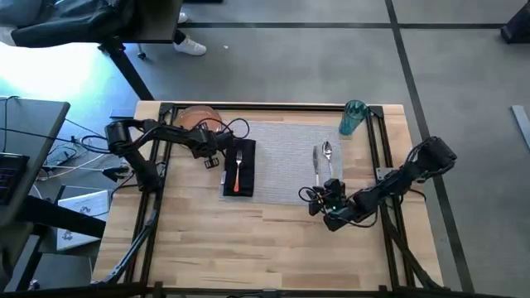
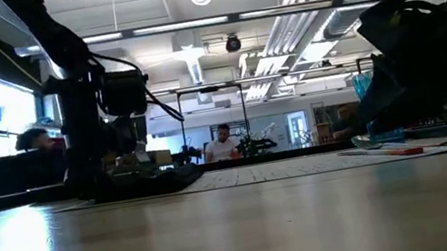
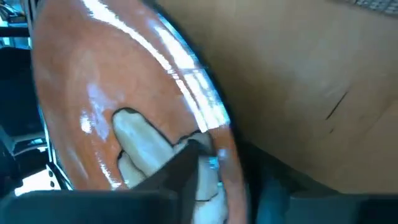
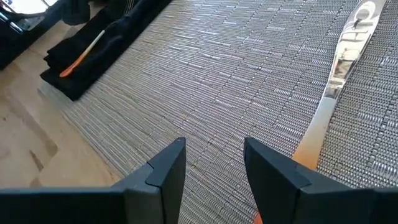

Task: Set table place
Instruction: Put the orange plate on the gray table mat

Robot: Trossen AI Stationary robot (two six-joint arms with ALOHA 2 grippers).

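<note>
The grey placemat (image 1: 290, 157) lies in the middle of the table (image 1: 248, 248). On its left end lies a black napkin (image 1: 238, 170) with an orange-handled fork (image 1: 238, 165) on top. A knife (image 4: 336, 74) and a spoon (image 1: 328, 151) lie on the mat's right part, and the teal cup (image 1: 354, 117) stands at its far right corner. The orange-brown plate (image 1: 197, 116) is at the table's far left, with my left gripper (image 1: 214, 139) shut on it. My right gripper (image 4: 214, 165) hovers open over the mat's near right edge, beside the knife's handle. My left gripper holds the plate at its rim (image 3: 208, 124). One dark finger lies over the plate's glossy inner face just inside the rim. The other finger is hidden behind the rim. Whether the plate rests on the table or is lifted cannot be told.
A black rail frame (image 1: 265, 106) edges the tabletop. Cables loop near the left arm (image 1: 240, 127). Bare wood lies along the table's near side. People show in the room beyond the table (image 2: 225, 144).
</note>
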